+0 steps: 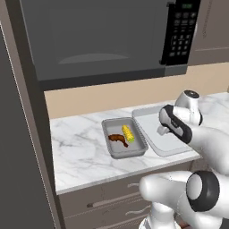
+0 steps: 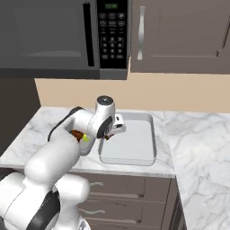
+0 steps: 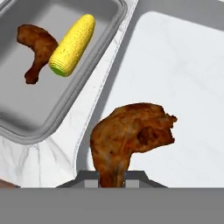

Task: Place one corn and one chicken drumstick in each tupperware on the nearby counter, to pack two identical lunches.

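Note:
My gripper is shut on a browned chicken drumstick, gripped by its narrow end just above the larger pale tupperware, near its left wall. Nothing else lies in that tray. To its left, the smaller mid-grey tupperware holds a yellow corn and a second drumstick, lying side by side. The hand view shows that corn and drumstick at its upper left. From the right base camera, my gripper hangs over the pale tray, and my arm covers most of the grey one.
Both trays rest on the white marble counter above grey drawer fronts. A dark microwave hangs over it, with a grey wall cabinet to the right. The counter runs on to the right.

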Controlling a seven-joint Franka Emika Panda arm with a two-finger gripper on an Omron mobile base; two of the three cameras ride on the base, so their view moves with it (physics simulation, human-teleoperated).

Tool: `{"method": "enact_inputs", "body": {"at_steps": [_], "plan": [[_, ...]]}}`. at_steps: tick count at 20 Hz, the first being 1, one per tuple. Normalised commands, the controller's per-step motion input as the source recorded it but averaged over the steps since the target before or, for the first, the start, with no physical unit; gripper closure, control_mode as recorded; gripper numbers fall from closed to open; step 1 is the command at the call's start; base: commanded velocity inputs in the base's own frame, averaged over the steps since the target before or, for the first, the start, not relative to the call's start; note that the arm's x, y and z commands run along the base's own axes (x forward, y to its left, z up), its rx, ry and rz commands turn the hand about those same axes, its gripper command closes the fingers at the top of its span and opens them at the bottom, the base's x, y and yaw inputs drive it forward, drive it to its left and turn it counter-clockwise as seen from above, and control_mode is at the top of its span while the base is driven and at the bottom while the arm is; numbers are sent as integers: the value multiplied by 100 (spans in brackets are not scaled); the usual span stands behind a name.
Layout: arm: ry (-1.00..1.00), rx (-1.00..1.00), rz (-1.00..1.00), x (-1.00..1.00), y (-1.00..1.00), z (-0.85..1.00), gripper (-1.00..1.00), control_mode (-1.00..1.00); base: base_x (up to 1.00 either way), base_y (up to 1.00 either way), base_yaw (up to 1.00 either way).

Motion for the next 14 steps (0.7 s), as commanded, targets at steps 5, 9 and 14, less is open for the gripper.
{"method": "enact_inputs", "body": {"at_steps": [5, 9, 14], "plan": [[2, 0, 6, 60, -2, -36, 100, -100, 0, 0, 0], [5, 0, 6, 55, -9, -40, 100, -100, 0, 0, 0], [5, 1, 5, 40, -23, -40, 100, -100, 0, 0, 0]]}}
